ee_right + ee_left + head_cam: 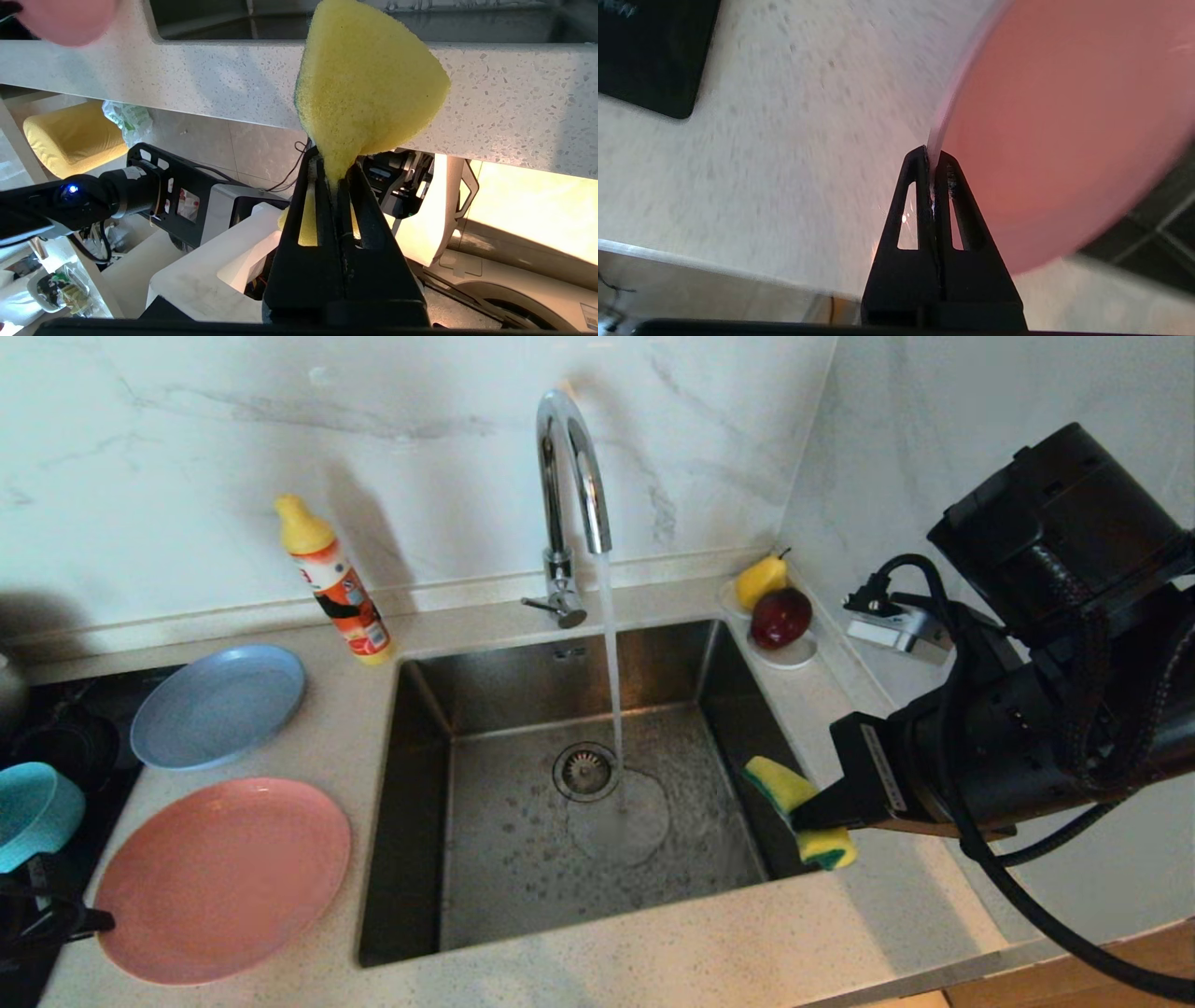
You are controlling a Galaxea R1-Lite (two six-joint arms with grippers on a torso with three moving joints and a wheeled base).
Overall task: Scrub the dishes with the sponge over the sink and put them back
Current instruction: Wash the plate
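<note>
The left tool (933,161) is clamped on the rim of the round pink plate (1064,135), at eight o'clock on the speckled tabletop (653,961). The right tool (334,170) pinches the soft yellow sponge (364,84) at the steel sink's (485,709) four o'clock edge.

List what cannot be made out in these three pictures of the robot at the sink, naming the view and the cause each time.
- Teal bowl: head view, cut by the left edge.
- Left end effector, shut on the pink plate: barely visible in the head view, at the frame's lower-left corner.
- Pink plate's far rim: left wrist view, cut by the frame; blurred.
- Sponge: head view, its middle hidden by the right end effector squeezing it.
- Bottle label: head view, too small.
</note>
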